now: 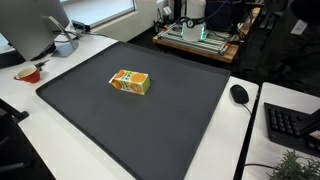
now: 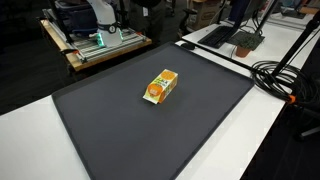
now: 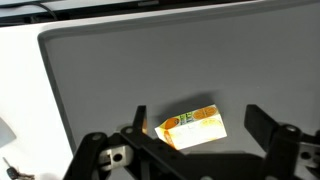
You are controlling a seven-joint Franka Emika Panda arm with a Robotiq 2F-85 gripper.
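An orange and yellow juice carton lies on its side near the middle of a dark grey mat; it also shows in an exterior view. In the wrist view the carton lies on the mat between my two fingers. My gripper is open, its fingers spread well apart on either side of the carton and above it, not touching it. The gripper is out of frame in both exterior views.
The mat covers a white table. A red mug and a monitor stand by one edge. A black mouse and keyboard lie beside the mat. Cables run along another edge.
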